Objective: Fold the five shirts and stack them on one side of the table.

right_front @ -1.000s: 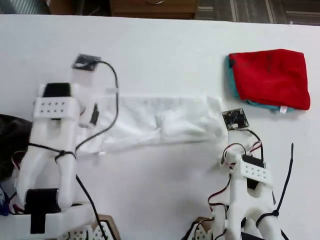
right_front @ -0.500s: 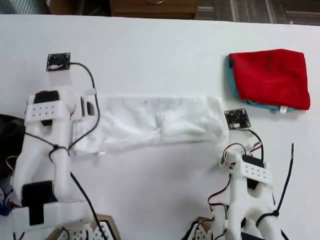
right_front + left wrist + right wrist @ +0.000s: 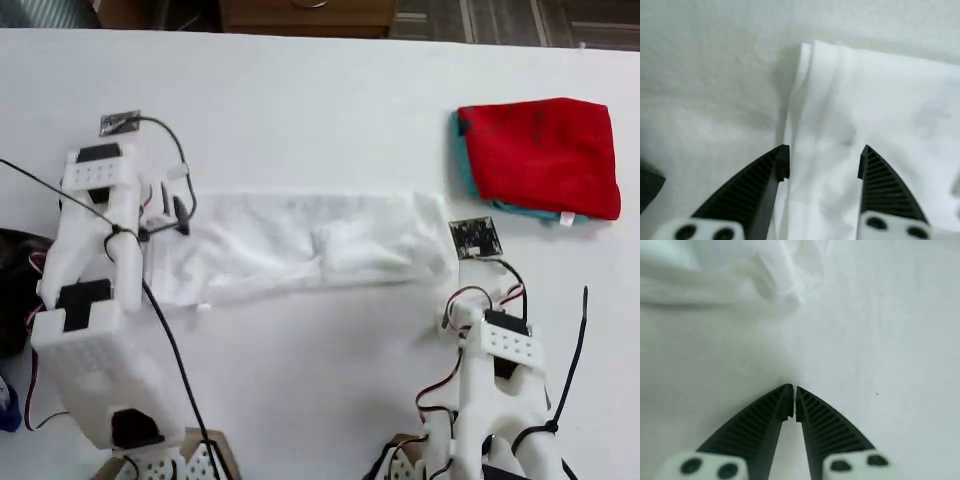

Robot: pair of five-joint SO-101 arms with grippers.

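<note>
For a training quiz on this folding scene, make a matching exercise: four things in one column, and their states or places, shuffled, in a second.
Column one
1. white shirt
2. red shirt
3. left gripper
4. right gripper

Column two
A. shut, over bare table just off the white cloth
B. folded, lying on top of a teal shirt
C. open, one finger over the cloth's end, the other beside its edge
D. spread as a long strip between the two arms

Pairs: 1-D, 2-B, 3-C, 4-A
</note>
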